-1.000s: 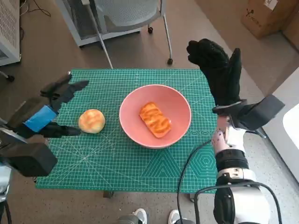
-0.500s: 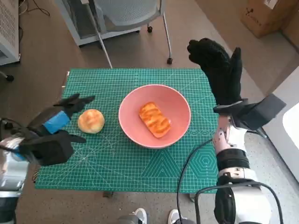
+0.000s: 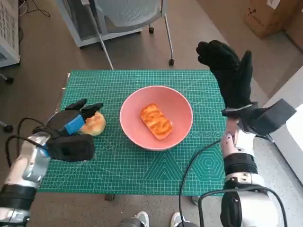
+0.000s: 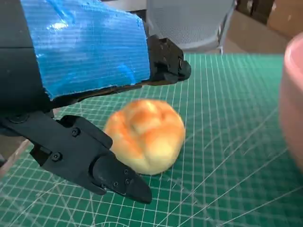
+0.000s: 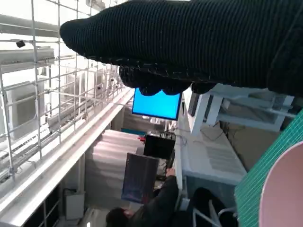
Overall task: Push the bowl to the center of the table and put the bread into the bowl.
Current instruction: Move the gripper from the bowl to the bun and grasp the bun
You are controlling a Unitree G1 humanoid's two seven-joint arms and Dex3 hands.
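Our left hand (image 3: pixel 75 124), fingers apart, partly hides the round bun (image 3: pixel 93 124) at 9 o'clock of the pink bowl (image 3: pixel 156 117). Our right hand (image 3: pixel 229 75) hangs spread, holding nothing.

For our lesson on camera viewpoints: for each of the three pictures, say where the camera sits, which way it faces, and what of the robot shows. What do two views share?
Head view: on the head, facing steeply down at the table; both forearms, left hand and right hand show.
Left wrist view: behind the left hand, facing the round bun.
Right wrist view: behind the raised glove, facing the room.
Shared: head and left wrist views show the bun and the pink bowl.
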